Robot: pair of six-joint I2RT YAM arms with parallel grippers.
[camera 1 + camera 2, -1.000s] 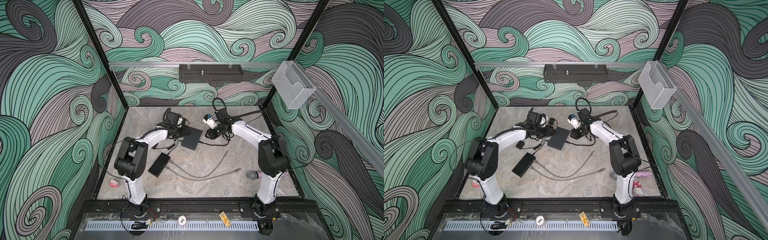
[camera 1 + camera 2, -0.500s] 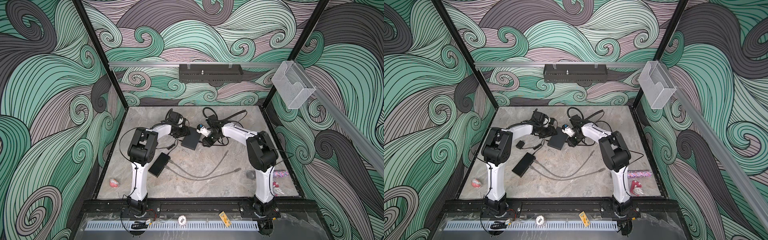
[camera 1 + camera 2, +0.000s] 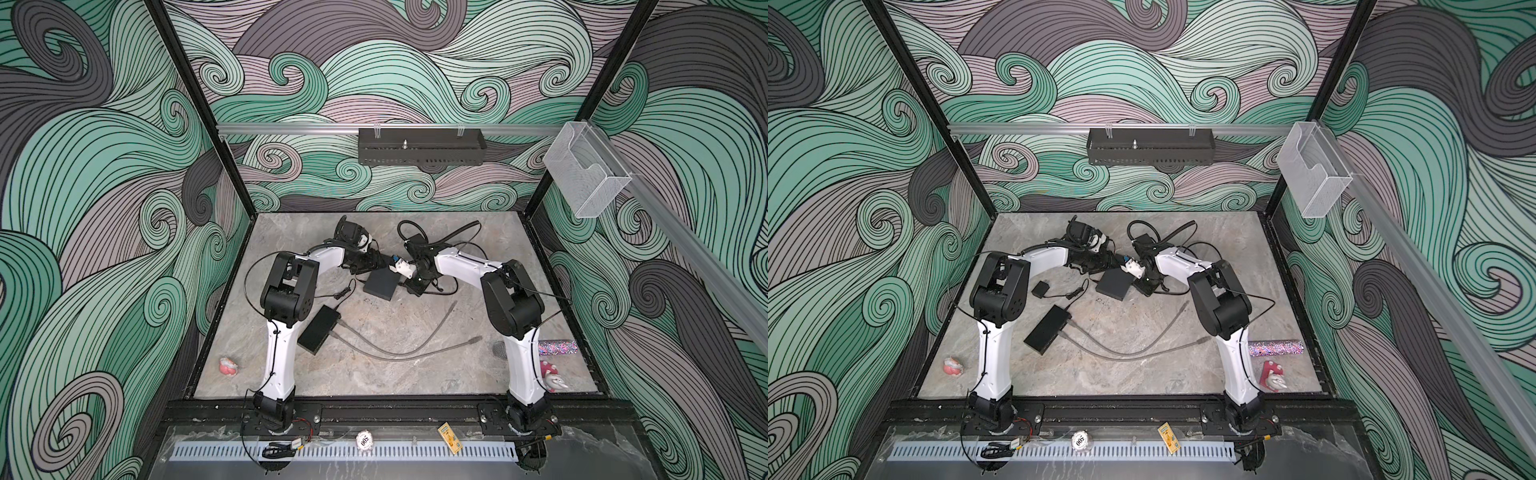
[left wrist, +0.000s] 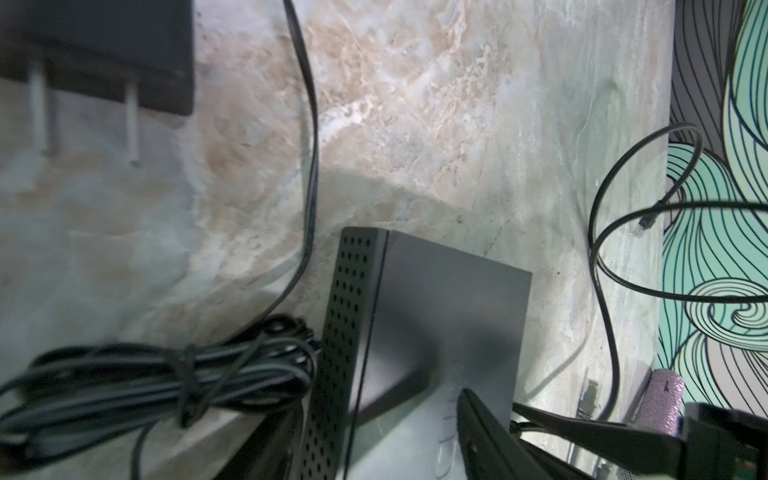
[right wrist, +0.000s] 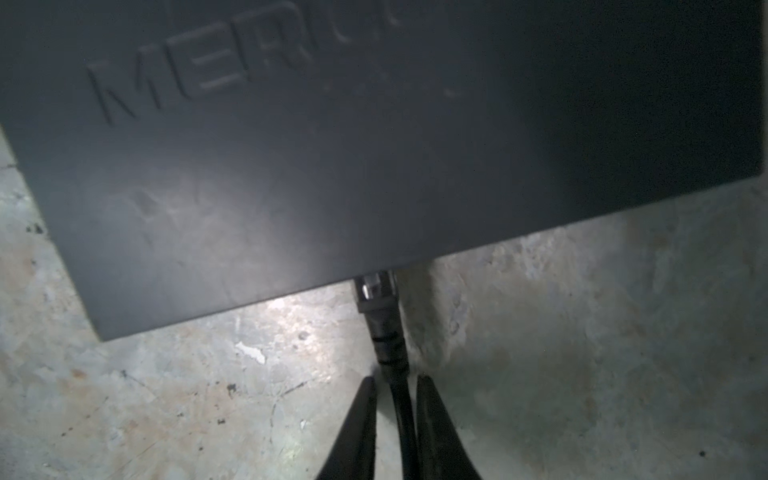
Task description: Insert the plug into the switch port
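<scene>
The switch [image 3: 381,284] is a flat dark grey box lying mid-table, seen in both top views [image 3: 1114,284]. The black plug [image 5: 374,291] sits at the switch's edge [image 5: 291,187], its tip under the rim; the port itself is hidden. My right gripper [image 5: 397,386] is closed down around the plug's cable [image 5: 401,411] just behind the plug, at the switch's right side [image 3: 410,286]. My left gripper [image 4: 374,432] stands open at the switch's back-left corner [image 3: 379,262]. One of its fingers [image 4: 478,415] rests on the top face [image 4: 436,291].
A second flat black box [image 3: 319,328] with grey cables [image 3: 415,353] lies front left. A pronged power adapter [image 3: 1041,288] and a bundled black cord [image 4: 166,374] lie left of the switch. Cable loops [image 3: 436,232] sit behind. A glitter tube [image 3: 557,347] and small toys [image 3: 227,365] lie near the front corners.
Over the last second both arms moved their elbows in toward the middle of the table. My right gripper moved down to the switch's right edge. The left gripper stayed at the switch.
</scene>
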